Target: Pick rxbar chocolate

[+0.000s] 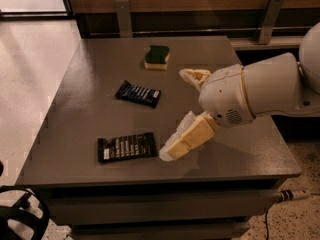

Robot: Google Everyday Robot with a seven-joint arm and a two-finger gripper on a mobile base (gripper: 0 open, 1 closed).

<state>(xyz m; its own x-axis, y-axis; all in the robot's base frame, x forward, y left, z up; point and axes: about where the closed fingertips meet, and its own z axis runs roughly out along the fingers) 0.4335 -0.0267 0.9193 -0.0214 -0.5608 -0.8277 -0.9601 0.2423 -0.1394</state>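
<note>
The claw [174, 115] hangs over the worktop [90, 99], towards its right edge. Its two blocky fingers [192, 136] are cream-tan with paler tips and spread wide apart. Behind them is a rounded white wrist shell [222, 96] with a small dotted grille [231, 117] and a thin tan seam [243, 91], joined to a thick white arm [275, 84].

My gripper [174, 115] hangs low over the right half of the table [85, 114], fingers spread wide. The lower finger's tip sits just beside the right end of the rxbar [126, 147]. A blue wrapper [138, 93] lies farther back, and a sponge [157, 57] beyond it.
</note>
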